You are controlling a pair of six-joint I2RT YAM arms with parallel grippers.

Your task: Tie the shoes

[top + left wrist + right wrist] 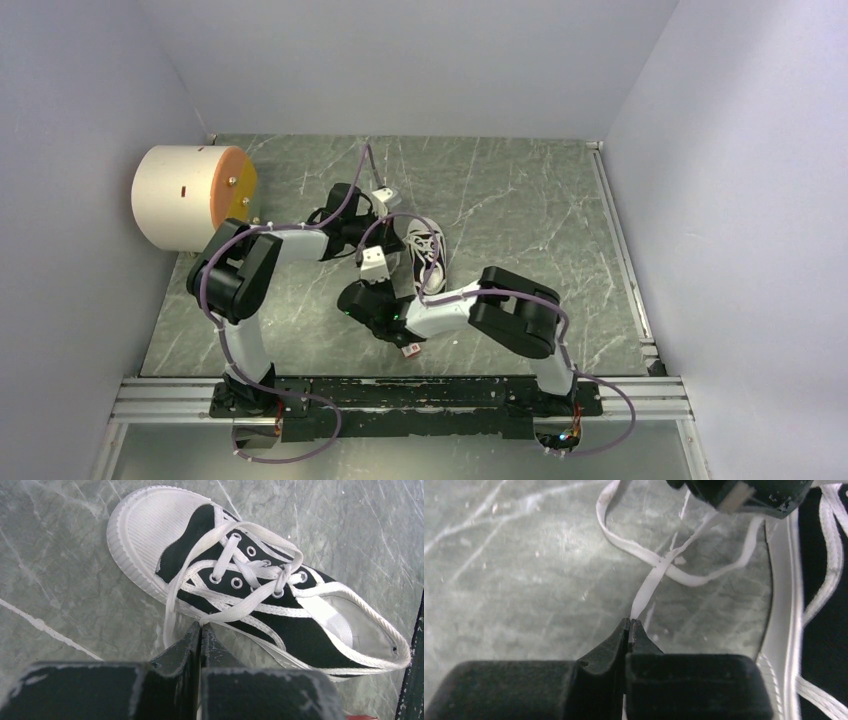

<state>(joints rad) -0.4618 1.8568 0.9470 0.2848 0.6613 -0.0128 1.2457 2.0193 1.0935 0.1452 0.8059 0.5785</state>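
Note:
The black-and-white sneaker [280,630] lies on the marble table with its white toe [150,525] at the upper left of the left wrist view; in the top view it [428,255] is between the two arms. My left gripper [201,625] is shut on a white lace [250,605] that runs from the eyelets. My right gripper [630,621] is shut on another white lace [646,587] that stretches taut above the table beside the shoe's sole [781,595]. A slack lace loop [624,535] lies on the table beyond it.
A cream cylinder with an orange face [190,197] stands at the back left. A small red-and-white card [411,350] lies near the right wrist. Grey walls close in three sides. The left arm's wrist [744,495] hangs over the right gripper's view.

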